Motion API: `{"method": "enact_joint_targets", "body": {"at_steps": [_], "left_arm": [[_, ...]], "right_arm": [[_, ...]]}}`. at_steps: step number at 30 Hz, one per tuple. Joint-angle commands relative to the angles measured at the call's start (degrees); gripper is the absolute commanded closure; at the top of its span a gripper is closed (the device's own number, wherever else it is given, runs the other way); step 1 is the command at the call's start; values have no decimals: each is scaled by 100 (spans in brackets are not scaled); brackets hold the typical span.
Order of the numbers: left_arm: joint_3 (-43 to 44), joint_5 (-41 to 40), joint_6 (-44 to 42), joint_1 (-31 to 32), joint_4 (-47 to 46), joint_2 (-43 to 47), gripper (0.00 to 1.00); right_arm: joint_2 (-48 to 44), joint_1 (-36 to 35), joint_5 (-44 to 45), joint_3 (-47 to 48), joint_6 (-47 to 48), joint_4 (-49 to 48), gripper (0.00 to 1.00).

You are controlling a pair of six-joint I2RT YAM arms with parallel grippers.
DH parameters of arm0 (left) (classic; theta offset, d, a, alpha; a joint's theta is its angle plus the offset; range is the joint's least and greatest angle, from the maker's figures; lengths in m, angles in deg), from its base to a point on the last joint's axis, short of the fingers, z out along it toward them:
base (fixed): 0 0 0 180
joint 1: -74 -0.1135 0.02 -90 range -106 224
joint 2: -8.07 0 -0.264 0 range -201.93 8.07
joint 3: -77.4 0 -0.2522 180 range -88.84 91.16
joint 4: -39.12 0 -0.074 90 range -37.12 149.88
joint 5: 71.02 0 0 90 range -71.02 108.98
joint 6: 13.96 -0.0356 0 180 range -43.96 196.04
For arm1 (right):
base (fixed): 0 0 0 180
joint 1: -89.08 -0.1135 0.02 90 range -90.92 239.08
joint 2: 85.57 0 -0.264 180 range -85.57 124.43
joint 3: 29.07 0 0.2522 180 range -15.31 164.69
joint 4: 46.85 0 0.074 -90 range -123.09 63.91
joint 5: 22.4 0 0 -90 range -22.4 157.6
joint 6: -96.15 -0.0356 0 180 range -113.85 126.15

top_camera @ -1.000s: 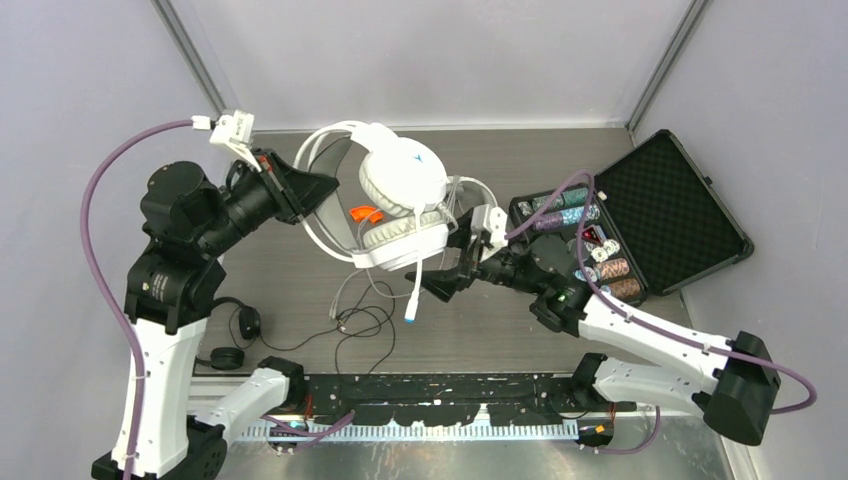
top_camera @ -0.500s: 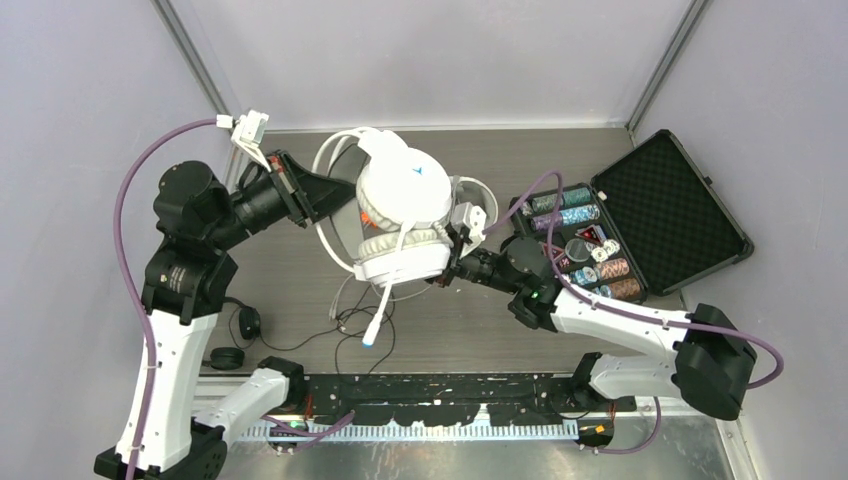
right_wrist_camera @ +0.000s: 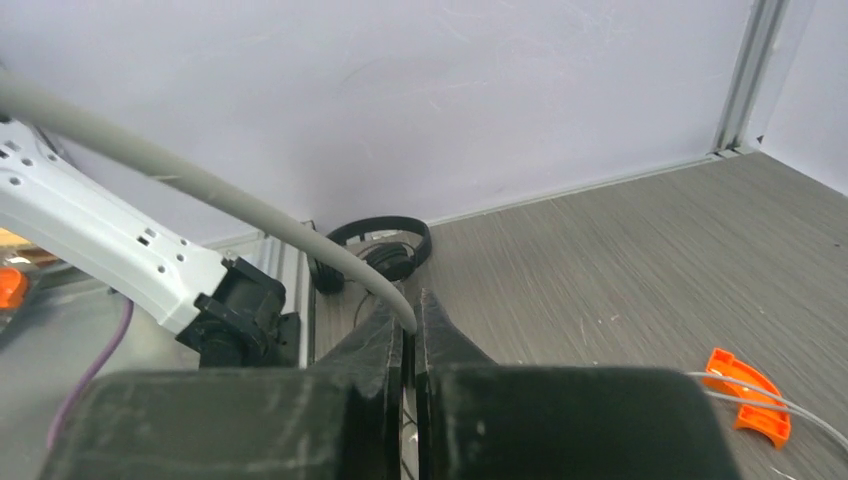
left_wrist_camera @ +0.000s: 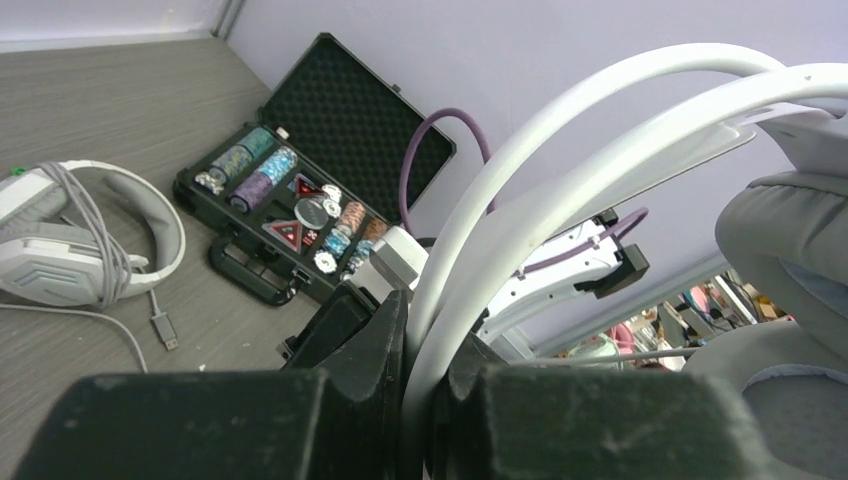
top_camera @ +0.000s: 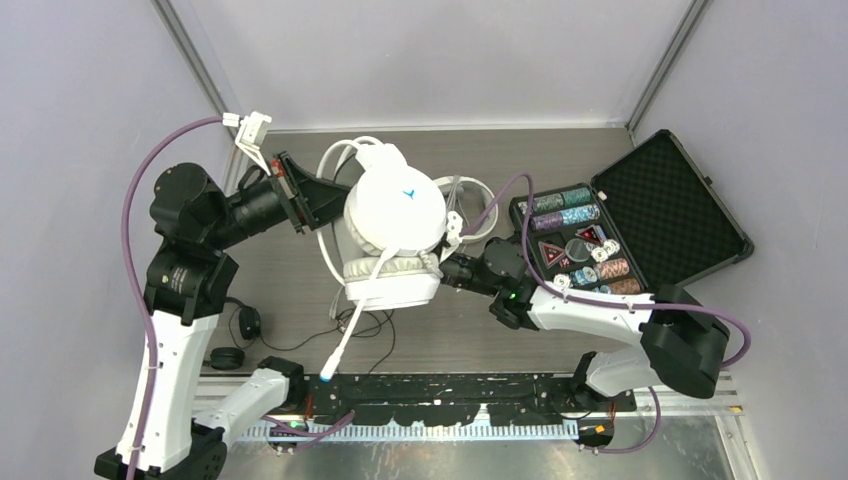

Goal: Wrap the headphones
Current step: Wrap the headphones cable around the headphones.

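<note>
A white over-ear pair of headphones [top_camera: 395,215] hangs above the table. My left gripper [top_camera: 330,197] is shut on its white headband [left_wrist_camera: 520,190], which runs between the jaws [left_wrist_camera: 425,325]. Its thin white microphone boom points toward the front rail. My right gripper [top_camera: 442,264] sits under the lower ear cup, shut on that boom [right_wrist_camera: 300,240] at the fingertips [right_wrist_camera: 410,312]. A second white headset [left_wrist_camera: 70,240] with its cord wound round it lies on the table. The small black pair [top_camera: 238,335] lies at the front left.
An open black foam-lined case [top_camera: 640,215] of chips stands at the right. An orange plastic piece [right_wrist_camera: 745,392] lies on the table with thin cords beside it. Loose black cord [top_camera: 365,325] lies under the raised headset. Walls close in on three sides.
My right gripper has moved left under the headset and shut on the microphone boom. The left gripper has swung the headset slightly down and left, and the boom's tip has swung toward the front rail.
</note>
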Motion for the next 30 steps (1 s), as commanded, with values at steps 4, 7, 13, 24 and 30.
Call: {"method": "enact_joint_targets", "body": {"at_steps": [4,7,13,24,30], "left_arm": [[-122,1269,167,-8,-483,108,100],[-329,1699,75,-8,-456,201,100],[-683,2210,-231,-8,-221,298,100],[-683,1786,-2511,62,2059,109,100],[-447,1033,-3386,150,2984,-138,100]], "right_arm": [[23,-28,261,488,330,-211,99],[-15,-3,382,617,649,265,99],[-35,195,270,744,656,525,99],[-259,790,138,1025,715,1435,99],[-515,1110,-57,1277,849,2380,99]]}}
